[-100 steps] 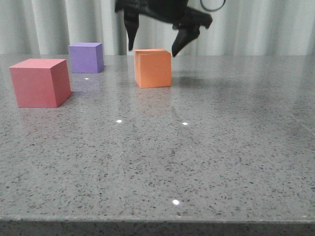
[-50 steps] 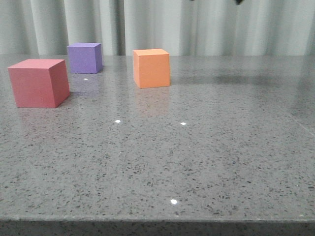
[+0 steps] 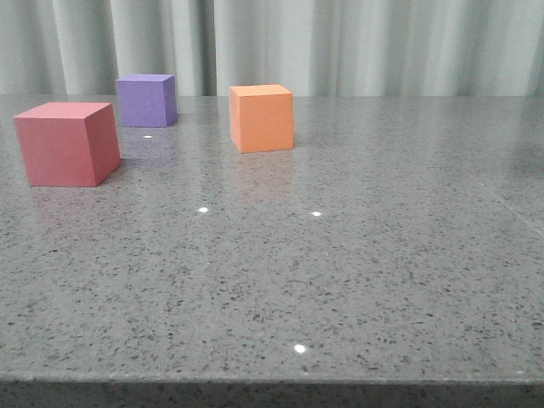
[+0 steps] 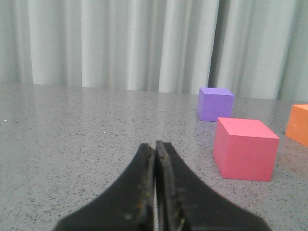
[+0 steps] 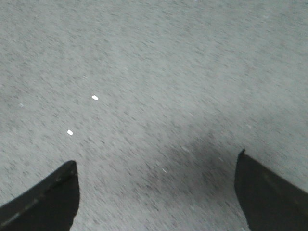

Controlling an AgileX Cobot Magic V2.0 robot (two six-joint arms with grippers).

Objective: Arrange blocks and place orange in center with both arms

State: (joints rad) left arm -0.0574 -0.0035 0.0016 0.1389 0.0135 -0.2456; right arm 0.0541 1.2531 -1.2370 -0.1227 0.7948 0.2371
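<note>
Three cubes stand on the grey speckled table (image 3: 357, 280). The pinkish-red cube (image 3: 68, 143) is at the left, the purple cube (image 3: 147, 99) behind it, the orange cube (image 3: 262, 117) further right. Neither gripper shows in the front view. In the left wrist view my left gripper (image 4: 155, 147) is shut and empty, low over the table, apart from the pinkish-red cube (image 4: 244, 148), the purple cube (image 4: 214, 103) and the orange cube (image 4: 298, 124). In the right wrist view my right gripper (image 5: 156, 166) is open and empty above bare table, with no cube in sight.
Pale pleated curtains (image 3: 340, 42) hang behind the table's far edge. The table's front edge (image 3: 272, 381) runs along the bottom of the front view. Small light reflections dot the tabletop.
The right gripper, open just above the orange cube one second ago, has lifted up and away to the right and left the front view. The three cubes have not moved.
</note>
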